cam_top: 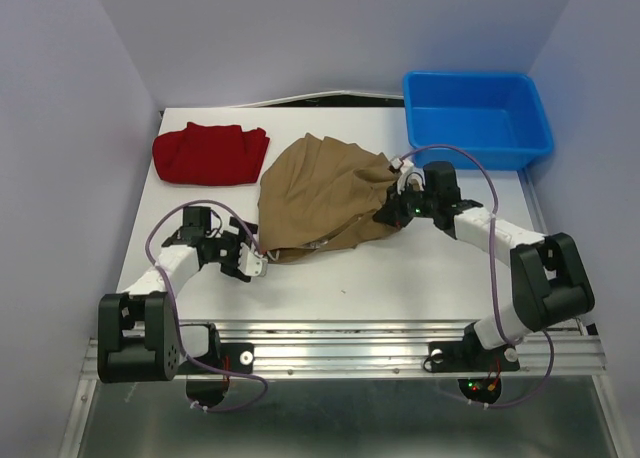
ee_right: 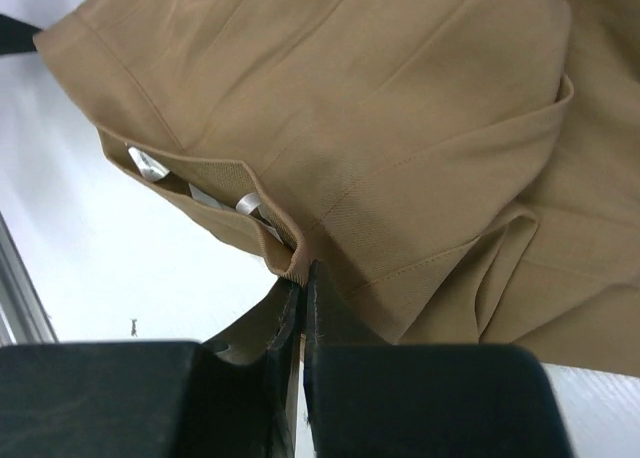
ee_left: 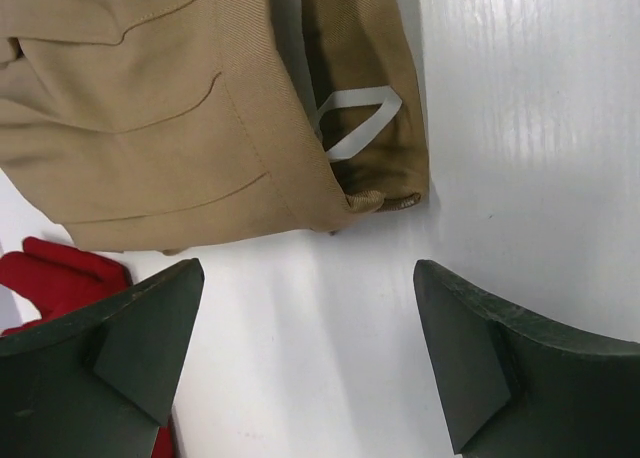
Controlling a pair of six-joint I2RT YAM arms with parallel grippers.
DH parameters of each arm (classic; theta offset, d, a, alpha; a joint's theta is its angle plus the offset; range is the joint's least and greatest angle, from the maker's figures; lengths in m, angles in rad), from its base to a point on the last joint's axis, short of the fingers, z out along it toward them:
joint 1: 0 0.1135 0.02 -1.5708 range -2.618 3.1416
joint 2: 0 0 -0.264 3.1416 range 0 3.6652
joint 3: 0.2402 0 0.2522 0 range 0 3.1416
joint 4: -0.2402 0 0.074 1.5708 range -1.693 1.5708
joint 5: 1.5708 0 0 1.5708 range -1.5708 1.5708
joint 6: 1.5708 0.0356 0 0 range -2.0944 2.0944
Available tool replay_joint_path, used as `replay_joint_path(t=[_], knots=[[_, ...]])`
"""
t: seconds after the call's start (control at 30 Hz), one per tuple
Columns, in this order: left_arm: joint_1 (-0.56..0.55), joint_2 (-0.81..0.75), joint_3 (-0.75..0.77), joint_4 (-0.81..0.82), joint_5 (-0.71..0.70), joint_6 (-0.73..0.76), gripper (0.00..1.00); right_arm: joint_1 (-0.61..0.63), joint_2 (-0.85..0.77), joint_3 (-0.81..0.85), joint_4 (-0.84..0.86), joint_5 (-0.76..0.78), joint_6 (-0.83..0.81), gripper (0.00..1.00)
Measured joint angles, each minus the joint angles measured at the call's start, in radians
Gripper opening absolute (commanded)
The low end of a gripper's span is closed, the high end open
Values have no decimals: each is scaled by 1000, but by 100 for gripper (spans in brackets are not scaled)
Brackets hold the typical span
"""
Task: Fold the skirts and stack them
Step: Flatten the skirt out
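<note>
The tan-brown skirt (cam_top: pixel 320 198) lies bunched in the middle of the table, its right side lifted. My right gripper (cam_top: pixel 398 196) is shut on that side; in the right wrist view the jaws (ee_right: pixel 303 276) pinch the waistband edge of the tan skirt (ee_right: pixel 400 128). My left gripper (cam_top: pixel 256 265) sits low at the skirt's near-left corner, open and holding nothing. In the left wrist view its fingertips (ee_left: pixel 180 288) stand wide apart over bare table, just short of the tan skirt's corner (ee_left: pixel 150 108) with its white loop (ee_left: pixel 355 123). The deep red skirt (cam_top: pixel 210 153) lies folded at the back left, and its edge (ee_left: pixel 60 278) also shows there.
A blue plastic bin (cam_top: pixel 478 118) stands at the back right corner, just behind my right arm. The white table (cam_top: pixel 380 268) ends in a metal rail at the near edge. Grey walls close in the left, right and back sides.
</note>
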Motion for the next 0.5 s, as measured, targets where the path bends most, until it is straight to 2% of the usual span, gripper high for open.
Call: replay_joint_path(t=[0.23, 0.33, 0.47, 0.5], knots=[[-63, 32, -45, 134, 5, 83, 97, -66, 106, 45, 2, -40, 177, 1], [-96, 50, -55, 181, 10, 92, 91, -76, 134, 54, 2, -52, 235, 1], [-152, 63, -63, 217, 6, 102, 79, -84, 154, 55, 3, -59, 303, 1], [-163, 63, -68, 219, 4, 105, 71, -86, 158, 55, 3, -59, 320, 1]])
